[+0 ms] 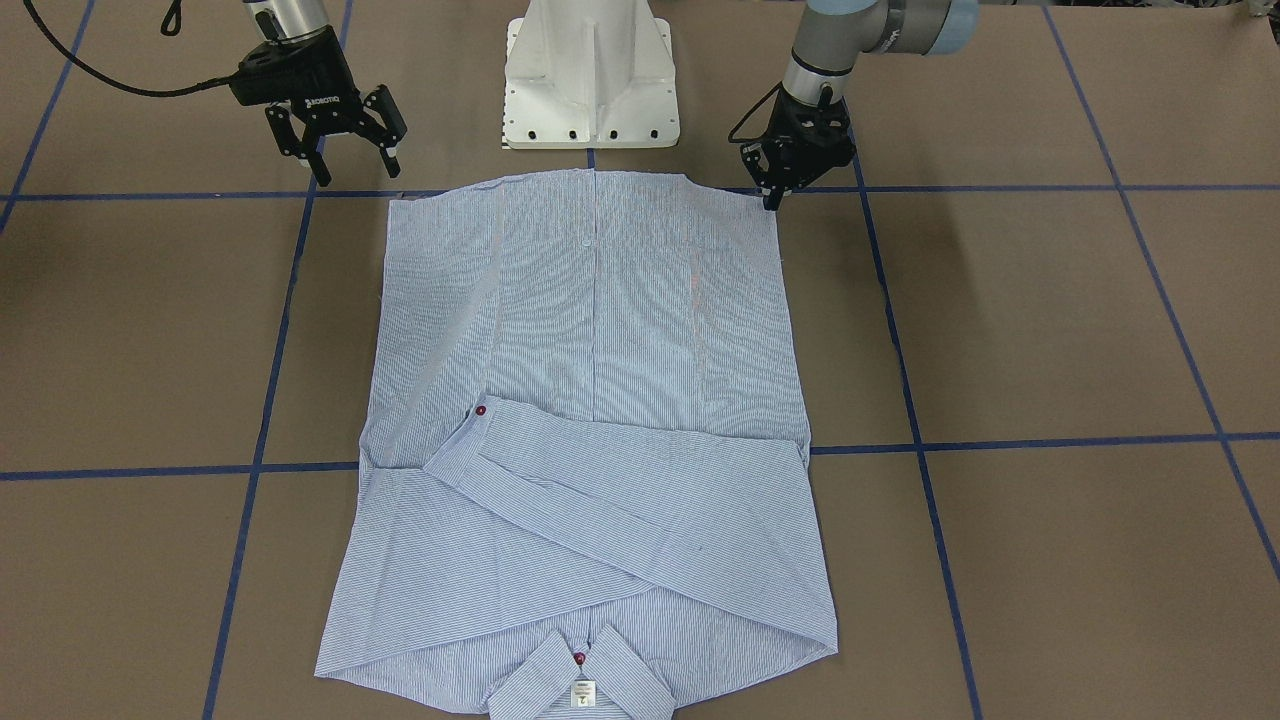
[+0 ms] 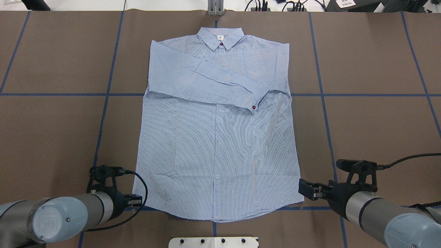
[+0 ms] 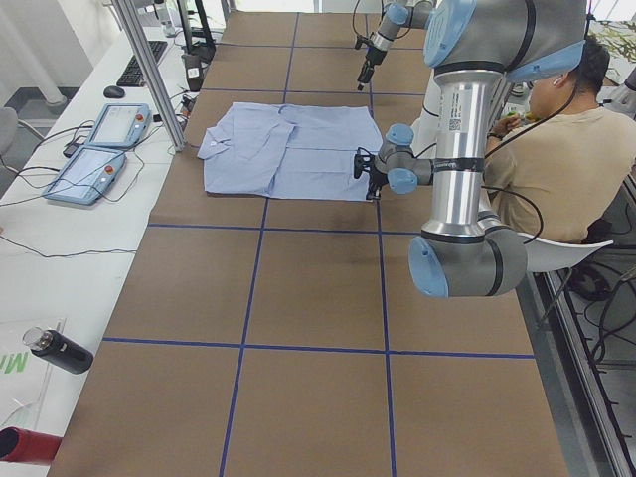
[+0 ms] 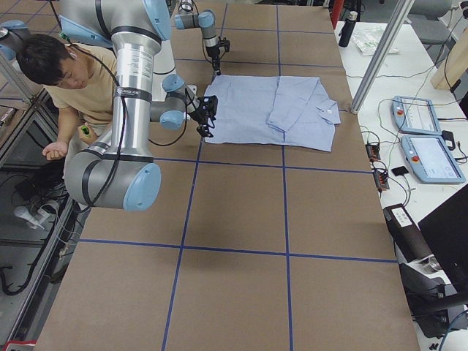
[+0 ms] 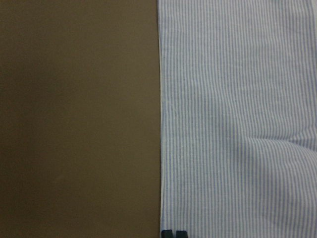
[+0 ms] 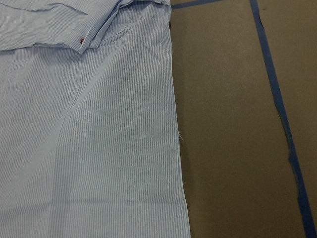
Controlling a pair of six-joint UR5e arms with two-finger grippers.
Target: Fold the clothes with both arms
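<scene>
The light blue striped shirt (image 1: 600, 330) lies flat on the brown table, front up, with its collar (image 2: 220, 36) at the far side. Both sleeves are folded across the chest, and a cuff with a red button (image 2: 254, 107) lies on top. My left gripper (image 1: 773, 200) is down at the hem's left corner, its fingertips (image 5: 167, 233) slightly apart at the cloth's edge. My right gripper (image 1: 358, 172) is open with nothing in it. It hovers above the table beside the hem's right corner (image 2: 300, 199).
The white pedestal base (image 1: 590, 80) stands just behind the hem. Blue tape lines (image 2: 103, 103) grid the table. A person (image 3: 556, 139) sits behind the robot. Two teach pendants (image 3: 99, 149) and a bottle (image 3: 60, 350) lie on the side bench.
</scene>
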